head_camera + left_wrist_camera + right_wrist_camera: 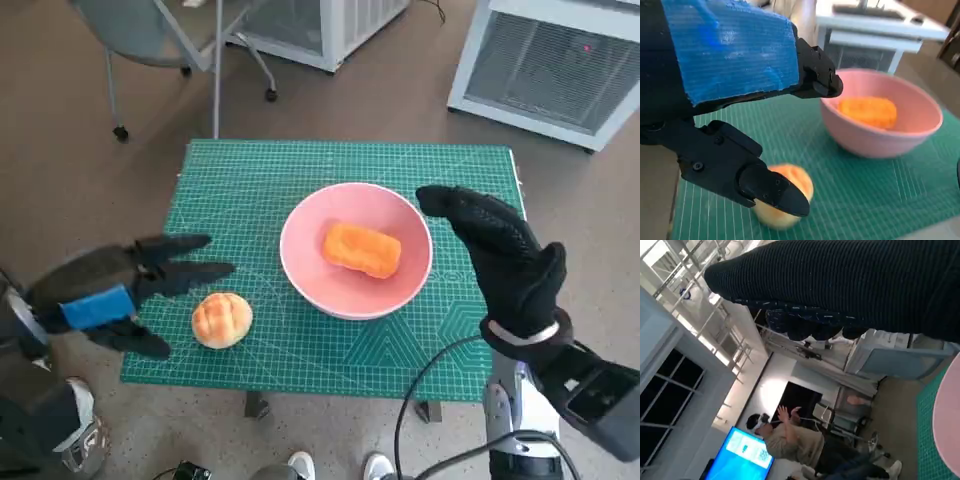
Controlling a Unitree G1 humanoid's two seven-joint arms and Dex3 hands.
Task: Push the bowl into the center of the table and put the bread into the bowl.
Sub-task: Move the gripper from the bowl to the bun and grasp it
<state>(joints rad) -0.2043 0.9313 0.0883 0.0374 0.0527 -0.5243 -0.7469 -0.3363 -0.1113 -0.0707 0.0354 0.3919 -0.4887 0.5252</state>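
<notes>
The bowl sits a little right of the frame's middle in the head view, about at the centre of the green mat that covers the table; so the push looks done, and it already holds an orange loaf, lying across its bottom. A round bun lies on the mat at lower left of the frame, near the bowl but apart from it, and close to the mat's near edge; if both breads belong in the bowl, this one is left to do.

The left hand hangs at the far left of the frame, its fingers spread and pointing toward the bun, holding nothing; in the left wrist view a black fingertip overlaps the bun, though whether it touches I cannot tell; the pose reads as an approach for a grasp from the side. The right hand stands at the right of the frame well above the bowl's rim, flat and extended, nothing in it; it is held still there, idle; the right wrist view shows only the glove, a sliver of pink rim and a person in the background.
</notes>
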